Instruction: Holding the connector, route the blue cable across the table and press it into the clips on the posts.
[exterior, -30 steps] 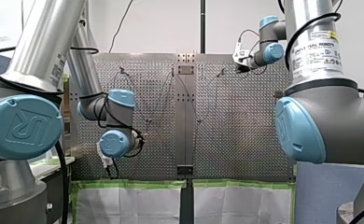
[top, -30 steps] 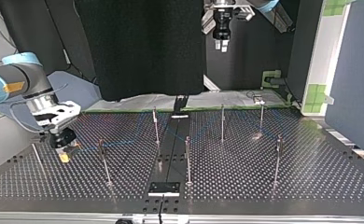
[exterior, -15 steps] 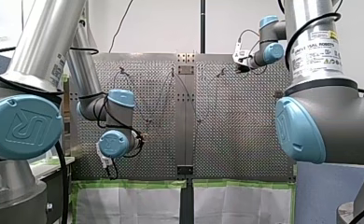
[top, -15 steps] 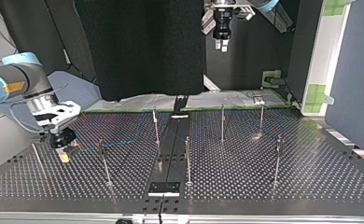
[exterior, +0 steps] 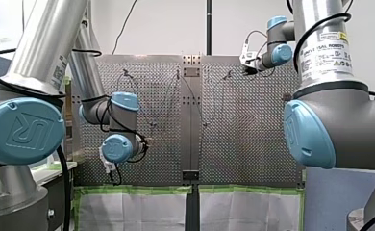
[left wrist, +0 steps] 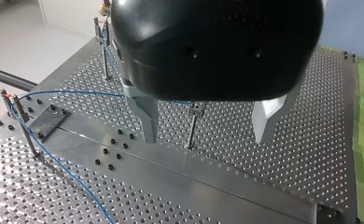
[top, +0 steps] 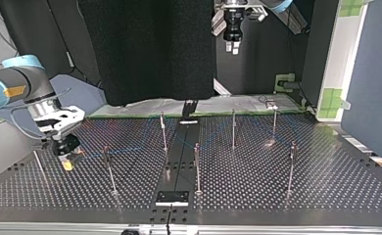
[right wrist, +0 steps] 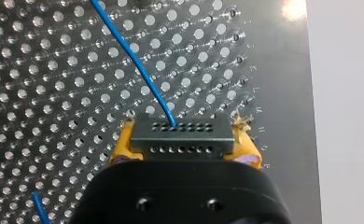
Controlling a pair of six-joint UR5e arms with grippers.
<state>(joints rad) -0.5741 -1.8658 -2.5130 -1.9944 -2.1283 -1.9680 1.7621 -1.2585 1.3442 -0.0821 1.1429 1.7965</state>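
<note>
Gripping the connector (right wrist: 182, 138) near the desk's (top: 326, 196) edge: right claw (right wrist: 184, 143), clenched. Blue cable (right wrist: 138, 65) runs along several posts (top: 196, 166), seemingly clipped; seating unconfirmed. Left claw (left wrist: 206, 136) released, empty. Little routing left.

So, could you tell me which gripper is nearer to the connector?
Right. My right gripper is shut on the connector; my left gripper hangs open, well above the table.

Shiny perforated metal table (right wrist: 54, 70), glossy black plastic left pincer (left wrist: 206, 137) housing, matt grey connector (right wrist: 181, 138), smooth blue cable (right wrist: 138, 65).
</note>
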